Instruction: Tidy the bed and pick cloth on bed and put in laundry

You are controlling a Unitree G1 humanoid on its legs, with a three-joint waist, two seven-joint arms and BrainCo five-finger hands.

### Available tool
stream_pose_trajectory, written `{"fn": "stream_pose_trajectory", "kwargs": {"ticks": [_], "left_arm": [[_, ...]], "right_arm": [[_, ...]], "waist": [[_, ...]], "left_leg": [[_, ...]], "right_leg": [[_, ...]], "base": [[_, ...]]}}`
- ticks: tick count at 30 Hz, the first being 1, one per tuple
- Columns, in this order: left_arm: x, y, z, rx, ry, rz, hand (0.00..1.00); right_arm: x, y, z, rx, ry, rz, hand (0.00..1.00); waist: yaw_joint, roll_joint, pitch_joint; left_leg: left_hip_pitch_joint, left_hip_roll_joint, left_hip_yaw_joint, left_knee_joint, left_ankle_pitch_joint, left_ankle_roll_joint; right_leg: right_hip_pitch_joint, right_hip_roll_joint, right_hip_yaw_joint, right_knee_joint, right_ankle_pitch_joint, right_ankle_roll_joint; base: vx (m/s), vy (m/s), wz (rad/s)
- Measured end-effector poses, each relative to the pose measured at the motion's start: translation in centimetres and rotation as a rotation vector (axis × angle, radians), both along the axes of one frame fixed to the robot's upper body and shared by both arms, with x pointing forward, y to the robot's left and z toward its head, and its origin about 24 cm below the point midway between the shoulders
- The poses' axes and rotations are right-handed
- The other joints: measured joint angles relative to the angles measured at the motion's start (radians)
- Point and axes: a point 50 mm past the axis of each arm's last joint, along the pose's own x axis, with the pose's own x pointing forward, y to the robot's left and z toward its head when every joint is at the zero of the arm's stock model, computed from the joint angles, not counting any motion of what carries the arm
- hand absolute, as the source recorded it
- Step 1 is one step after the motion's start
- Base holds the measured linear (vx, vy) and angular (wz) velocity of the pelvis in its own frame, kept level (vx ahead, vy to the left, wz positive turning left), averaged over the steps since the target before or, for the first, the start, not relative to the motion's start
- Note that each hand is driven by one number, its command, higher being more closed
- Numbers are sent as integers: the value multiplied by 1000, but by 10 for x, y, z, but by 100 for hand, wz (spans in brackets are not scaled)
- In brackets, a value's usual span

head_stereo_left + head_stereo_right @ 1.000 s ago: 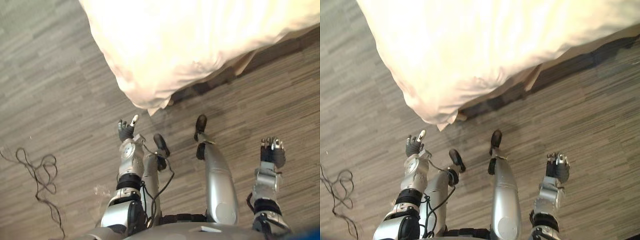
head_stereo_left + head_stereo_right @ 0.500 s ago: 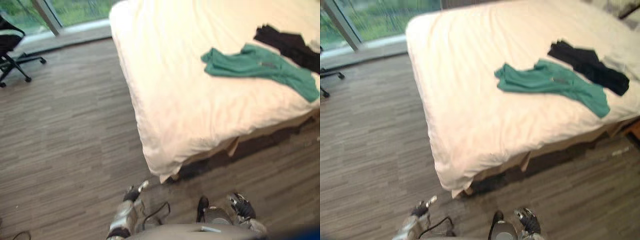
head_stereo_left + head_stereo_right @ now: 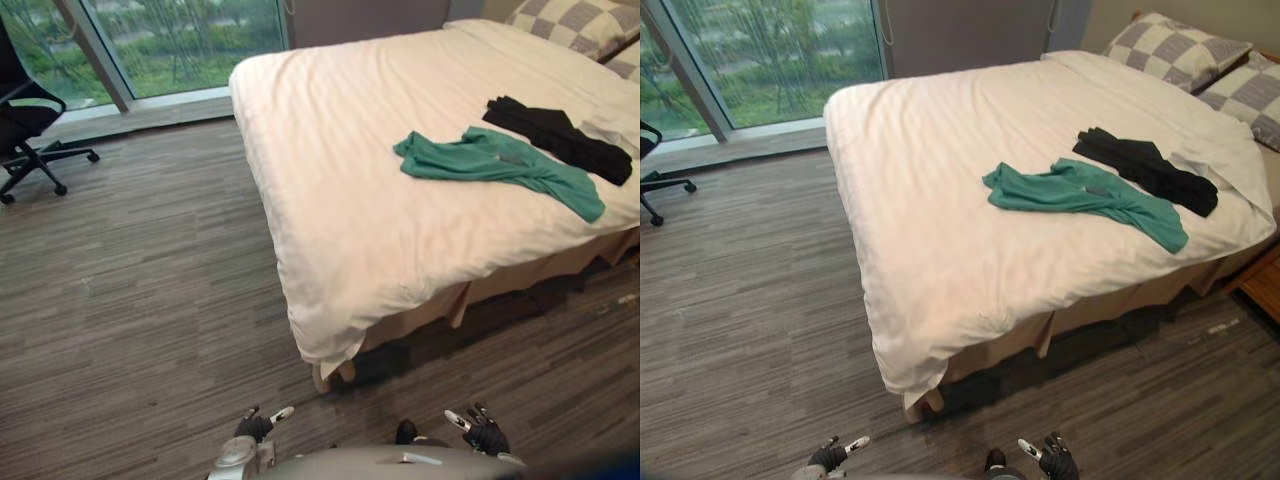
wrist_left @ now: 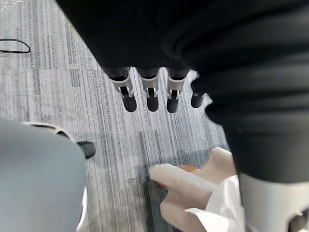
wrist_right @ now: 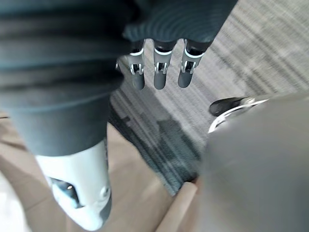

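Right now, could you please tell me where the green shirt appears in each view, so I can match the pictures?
Left eye view: green shirt on the bed, right of centre, upper half.
Right eye view: green shirt on the bed, right of centre, above the middle.
Left wrist view: aimed at the floor by the bed's corner.
Right wrist view: aimed at the floor.
Shared landmark: the black cloth beside the shirt, toward the pillows.

Grey-brown plank floor (image 3: 740,330) across the room, lit by daylight from a tall window (image 3: 770,60) at the far left, greenery beyond the glass. Black office chair (image 3: 25,115) on castors near that window. Large bed (image 3: 940,230) under a white cover in the middle, checked pillows (image 3: 1175,50) at its far right end. Plain grey-brown wall (image 3: 970,35) behind, between window and pillows.
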Motion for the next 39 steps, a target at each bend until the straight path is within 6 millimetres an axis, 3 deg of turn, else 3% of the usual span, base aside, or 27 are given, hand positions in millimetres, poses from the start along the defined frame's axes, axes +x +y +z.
{"fn": "stream_pose_trajectory", "kwargs": {"ticks": [3,5,6,7,8,11,15,18,19,21,23,24,25,26,27,28,29,30,31,32,33,35,36,37,39], "left_arm": [[0,2,1,23,1,-9,0],[-1,4,1,40,7,-31,0],[-4,6,0,47,16,-32,0],[-6,7,0,53,27,-34,0],[-6,10,0,76,30,-23,0],[-5,7,0,128,31,-51,0],[19,-2,5,148,-48,-110,0],[33,-6,10,149,-106,-174,0],[34,-9,10,140,-110,-192,0],[34,-17,9,113,-111,-202,0],[17,-18,4,98,-64,-191,0],[18,-19,4,99,-66,-196,0],[20,-18,5,105,-66,-211,0],[18,-18,3,102,-49,-210,0],[18,-17,3,104,-39,-212,0],[16,-16,3,106,-34,-214,0],[19,-22,3,96,-51,-213,0],[20,-19,4,103,-57,-210,0],[20,-15,4,114,-44,-206,0],[21,-11,5,126,-45,-215,0],[19,-23,3,100,-39,-240,0],[20,-36,3,68,-57,-264,0],[20,-37,3,62,-60,-269,0],[20,-38,3,57,-67,-266,0],[22,-39,4,57,-95,-268,0]], "right_arm": [[-1,-3,-1,0,56,28,0],[1,-7,-1,-6,78,38,0],[2,-7,-1,-8,84,39,0],[1,-7,-2,-10,98,37,0],[3,-7,-2,-13,110,40,0],[9,-12,0,-41,106,40,0],[2,-15,-1,-65,139,1,0],[9,-10,-1,-56,111,-46,0],[11,-8,0,-53,94,-59,0],[11,-9,1,-58,79,-76,0],[9,-5,1,-56,76,-91,0],[8,-4,0,-60,80,-92,0],[8,-4,0,-68,86,-77,0],[14,-6,2,-84,75,-67,0],[16,-5,2,-96,74,-52,0],[23,-4,3,-104,70,-34,0],[32,-7,6,-115,53,-37,0],[36,-5,6,-112,50,-26,0],[36,3,4,-101,63,8,0],[38,11,3,-85,59,34,0],[42,12,5,-86,46,45,0],[43,7,6,-116,53,74,0],[44,8,6,-116,54,73,0],[42,9,5,-115,58,70,0],[43,6,6,-129,62,67,0]], "waist": [[7,9,1],[13,25,3],[9,28,2],[9,29,-2],[15,27,0],[11,44,4],[-15,64,6],[-16,53,17],[-21,52,19],[-16,63,24],[-21,45,22],[-15,35,21],[-13,7,16],[-10,16,23],[-7,10,23],[18,26,2],[27,49,4],[31,28,9],[30,6,-2],[31,-3,-5],[34,54,-23],[34,69,-26],[33,70,-26],[30,69,-26],[24,84,-20]], "left_leg": [[-20,24,-21,104,-91,-38],[-19,31,-59,146,-117,-45],[-20,34,-66,159,-117,-44],[-21,26,-100,188,-98,-10],[-33,14,-148,210,-85,1],[-28,-4,-193,194,-79,9],[22,-23,-187,70,-74,13],[38,-38,-141,40,-74,26],[36,-35,-132,40,-81,39],[32,-13,-86,43,-92,55],[64,-7,-55,41,-99,48],[74,-18,-43,43,-100,47],[87,-50,-20,49,-104,42],[70,-59,2,77,-99,56],[39,-58,7,126,-86,102],[-16,-70,-13,129,-115,142],[-51,-58,-25,53,-47,138],[-43,-75,-3,72,-58,77],[-54,-87,44,112,-70,80],[-71,-81,69,156,-87,69],[-101,-40,70,190,-91,66],[-118,-29,47,189,-82,61],[-118,-36,42,168,-71,55],[-117,-45,35,133,-52,53],[-124,-50,3,58,73,48]], "right_leg": [[-1,26,44,0,-1,-1],[-3,58,102,0,-2,-6],[-6,69,118,0,-3,-13],[-11,76,143,1,-1,-20],[-26,81,193,1,7,-28],[-61,88,264,1,27,-22],[-99,91,317,6,56,-13],[-126,87,347,15,78,-7],[-141,88,341,38,63,-16],[-239,80,232,270,-69,-76],[-294,33,99,661,-226,-77],[-288,11,67,722,-269,-73],[-294,-13,26,739,-299,-76],[-303,-6,10,724,-289,-98],[-287,18,30,646,-274,-107],[-226,58,101,449,-240,-89],[-251,52,69,529,-284,-132],[-265,-18,4,708,-382,-104],[-230,-67,-14,681,-453,-51],[-211,-47,-19,608,-458,-80],[-170,16,-13,495,-393,-89],[-116,45,17,362,-311,-96],[-105,41,20,347,-303,-93],[-102,34,21,341,-301,-91],[-111,39,34,337,-299,-89]], "base": [[-66,-27,-39],[37,22,-67],[67,18,-69],[131,-36,-90],[130,-45,-103],[86,-17,-86],[29,70,-39],[-64,59,-53],[-102,32,-29],[-59,15,-33],[53,-37,-42],[110,-35,-63],[91,1,-100],[12,8,-124],[-68,-33,-154],[-147,-74,-166],[-191,-108,-172],[-93,-117,-140],[-35,-180,-112],[38,-158,-98],[31,-159,-77],[60,-122,-57],[25,-84,-28],[-3,-51,-7],[-36,-3,-15]]}}
